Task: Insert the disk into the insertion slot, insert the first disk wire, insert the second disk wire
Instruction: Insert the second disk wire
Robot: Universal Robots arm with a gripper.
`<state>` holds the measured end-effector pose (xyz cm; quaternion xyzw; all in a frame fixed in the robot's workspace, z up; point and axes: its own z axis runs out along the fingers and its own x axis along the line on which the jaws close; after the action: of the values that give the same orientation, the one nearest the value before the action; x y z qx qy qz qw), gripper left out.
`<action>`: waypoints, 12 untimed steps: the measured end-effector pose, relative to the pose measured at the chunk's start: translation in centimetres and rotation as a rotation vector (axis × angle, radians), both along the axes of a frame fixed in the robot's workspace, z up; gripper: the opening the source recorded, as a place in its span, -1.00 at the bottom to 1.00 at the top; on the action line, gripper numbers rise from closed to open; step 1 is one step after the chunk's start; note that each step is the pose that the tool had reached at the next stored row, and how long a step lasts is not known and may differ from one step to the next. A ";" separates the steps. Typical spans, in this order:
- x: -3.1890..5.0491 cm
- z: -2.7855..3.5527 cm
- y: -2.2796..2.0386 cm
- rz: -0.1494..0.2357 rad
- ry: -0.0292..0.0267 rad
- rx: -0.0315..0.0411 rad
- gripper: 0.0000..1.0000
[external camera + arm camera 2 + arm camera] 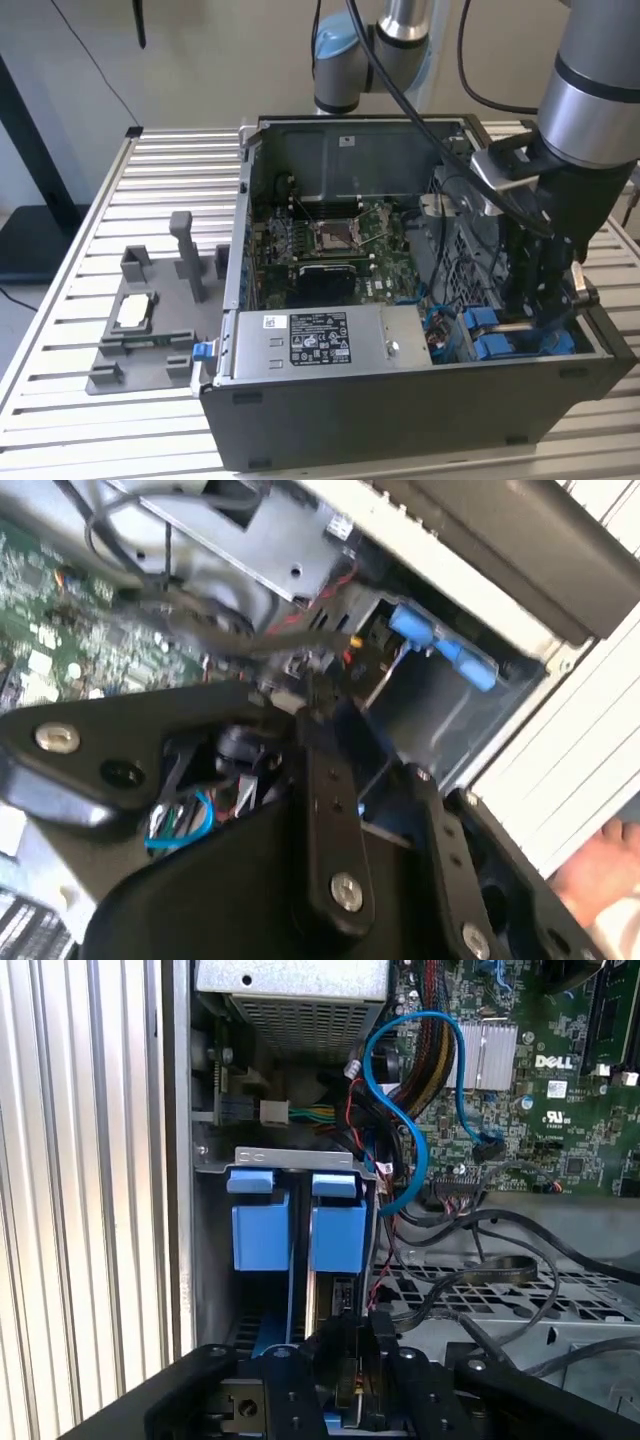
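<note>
In the first wrist view, the disk point(337, 1235) stands in its blue carrier inside the insertion slot point(290, 1157) of the grey metal drive cage. A second blue carrier point(258, 1225) sits beside it. My gripper point(355, 1350) is right over the disk's end. Its black fingers point(325, 1360) are close together on a small dark connector of a disk wire point(352, 1380). In the exterior view my gripper point(535, 315) reaches down into the case's corner at that view's right, among the blue carriers point(495, 347). A blue carrier tab point(440, 645) appears beyond the fingers point(320, 780) in the second wrist view.
The open computer case holds a motherboard point(330, 245) and a grey labelled power supply point(320, 335). A blue cable point(400, 1140) and black wires point(500, 1270) loop next to the cage. A grey fixture point(150, 320) lies on the slatted table. A person's hand point(600, 865) is beside the case.
</note>
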<state>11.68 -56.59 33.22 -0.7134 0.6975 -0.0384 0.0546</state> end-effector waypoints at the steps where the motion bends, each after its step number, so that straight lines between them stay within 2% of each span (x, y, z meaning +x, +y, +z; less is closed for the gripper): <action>1: -0.01 0.09 0.00 0.000 0.0003 -0.0004 -0.52; 3: -0.01 0.43 -0.01 0.000 0.0034 -0.0001 -0.52; 8: 0.04 1.61 -0.01 0.000 0.0153 -0.0007 -0.52; 12: 0.05 2.71 -0.01 0.000 0.0230 -0.0006 -0.52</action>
<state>11.74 -56.61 35.93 -0.7137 0.6982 -0.0304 0.0464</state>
